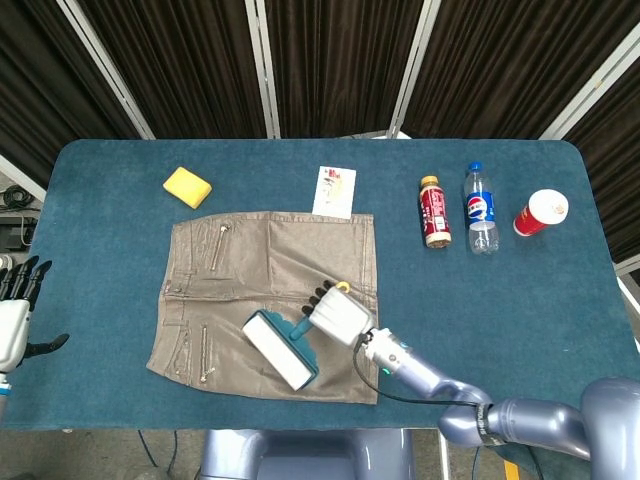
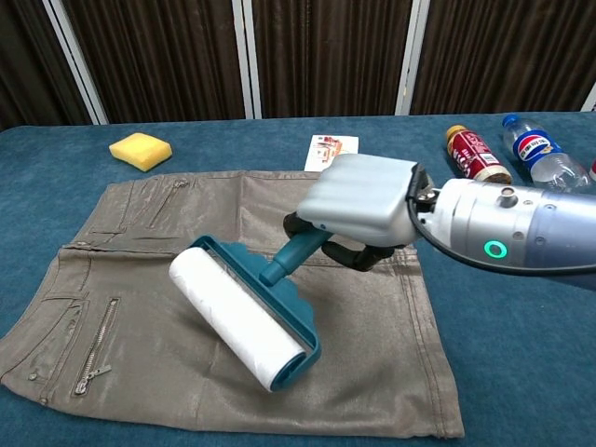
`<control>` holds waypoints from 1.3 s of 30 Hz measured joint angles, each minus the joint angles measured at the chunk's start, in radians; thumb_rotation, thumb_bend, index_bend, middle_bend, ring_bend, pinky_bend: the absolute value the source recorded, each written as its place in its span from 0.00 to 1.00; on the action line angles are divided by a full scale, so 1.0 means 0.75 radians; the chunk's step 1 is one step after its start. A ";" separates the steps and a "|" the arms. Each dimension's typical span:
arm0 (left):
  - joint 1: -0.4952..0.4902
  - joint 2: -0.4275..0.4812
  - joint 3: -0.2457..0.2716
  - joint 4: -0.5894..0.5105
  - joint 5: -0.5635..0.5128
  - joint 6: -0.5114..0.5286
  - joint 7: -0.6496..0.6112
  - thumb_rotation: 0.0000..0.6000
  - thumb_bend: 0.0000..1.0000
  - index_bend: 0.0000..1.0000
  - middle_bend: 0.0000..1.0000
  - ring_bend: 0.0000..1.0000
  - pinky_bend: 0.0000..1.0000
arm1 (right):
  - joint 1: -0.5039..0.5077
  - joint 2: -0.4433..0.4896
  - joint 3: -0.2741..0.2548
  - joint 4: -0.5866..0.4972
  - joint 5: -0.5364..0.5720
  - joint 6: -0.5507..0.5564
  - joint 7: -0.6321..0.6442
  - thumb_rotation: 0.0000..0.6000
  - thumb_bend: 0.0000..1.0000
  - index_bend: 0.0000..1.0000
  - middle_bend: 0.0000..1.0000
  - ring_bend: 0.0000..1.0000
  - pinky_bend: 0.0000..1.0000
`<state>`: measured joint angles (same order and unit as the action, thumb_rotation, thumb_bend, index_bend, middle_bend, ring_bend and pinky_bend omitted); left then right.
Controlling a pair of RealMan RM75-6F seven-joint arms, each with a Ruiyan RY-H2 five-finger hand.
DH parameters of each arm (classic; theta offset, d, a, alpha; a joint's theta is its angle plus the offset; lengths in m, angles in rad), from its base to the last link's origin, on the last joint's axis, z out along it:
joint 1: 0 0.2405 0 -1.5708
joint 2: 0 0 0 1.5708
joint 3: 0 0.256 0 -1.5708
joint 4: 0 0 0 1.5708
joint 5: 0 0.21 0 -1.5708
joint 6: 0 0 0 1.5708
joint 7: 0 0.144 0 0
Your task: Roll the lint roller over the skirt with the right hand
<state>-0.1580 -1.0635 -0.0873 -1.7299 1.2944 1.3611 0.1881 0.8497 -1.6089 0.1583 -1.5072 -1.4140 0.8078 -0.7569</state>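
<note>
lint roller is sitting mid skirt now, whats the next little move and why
Probably keep rolling the teal-framed white lint roller toward the zippered waistband side: the right hand grips its handle, the roller sits on the shiny taupe skirt, and that part lies ahead.

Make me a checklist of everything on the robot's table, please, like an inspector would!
Surface: blue table, cloth-covered.
Job's things: brown skirt lies flat; teal lint roller is over its lower middle; contact cannot be confirmed.
Clutter: yellow sponge and small card beyond the skirt; red-label bottle and Pepsi bottle lying, red cup standing at far right.
Robot hands: right robot hand holds the roller's handle; left robot hand over the table's left edge, fingers apart, holding nothing.
Cables: black cable along the right arm.
Surroundings: dark curtains with white frame bars.
</note>
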 measured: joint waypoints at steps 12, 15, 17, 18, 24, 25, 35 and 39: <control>-0.003 0.004 0.001 -0.003 -0.002 -0.006 -0.010 1.00 0.04 0.00 0.00 0.00 0.00 | 0.077 -0.129 -0.011 0.081 0.153 -0.024 -0.347 1.00 0.88 0.44 0.49 0.36 0.40; -0.004 0.005 0.001 -0.003 -0.005 -0.008 -0.012 1.00 0.04 0.00 0.00 0.00 0.00 | 0.076 -0.137 -0.026 0.110 0.192 -0.010 -0.402 1.00 0.88 0.45 0.49 0.37 0.40; -0.005 0.005 0.000 -0.003 -0.007 -0.010 -0.012 1.00 0.04 0.00 0.00 0.00 0.00 | 0.072 -0.131 -0.037 0.127 0.220 0.005 -0.417 1.00 0.88 0.45 0.49 0.37 0.40; -0.005 0.005 0.001 -0.003 -0.007 -0.010 -0.011 1.00 0.04 0.00 0.00 0.00 0.00 | 0.070 -0.124 -0.041 0.136 0.225 0.014 -0.424 1.00 0.88 0.45 0.49 0.37 0.40; -0.009 -0.002 0.003 -0.006 -0.011 -0.015 0.003 1.00 0.04 0.00 0.00 0.00 0.00 | 0.047 -0.040 -0.061 0.188 0.230 0.065 -0.425 1.00 0.89 0.45 0.49 0.37 0.40; -0.010 -0.003 0.004 -0.008 -0.011 -0.017 0.006 1.00 0.04 0.00 0.00 0.00 0.00 | 0.044 -0.018 -0.064 0.204 0.225 0.073 -0.419 1.00 0.89 0.45 0.49 0.37 0.40; -0.015 -0.009 0.005 -0.013 -0.013 -0.017 0.020 1.00 0.04 0.00 0.00 0.00 0.00 | 0.039 0.052 -0.106 0.319 0.172 0.110 -0.384 1.00 0.89 0.45 0.49 0.37 0.40; -0.016 -0.008 0.005 -0.013 -0.013 -0.017 0.019 1.00 0.05 0.00 0.00 0.00 0.00 | 0.045 0.055 -0.113 0.302 0.156 0.112 -0.383 1.00 0.89 0.46 0.50 0.38 0.41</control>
<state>-0.1701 -1.0694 -0.0835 -1.7400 1.2848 1.3484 0.2019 0.8833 -1.5675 0.0732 -1.2810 -1.2971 0.8918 -1.0444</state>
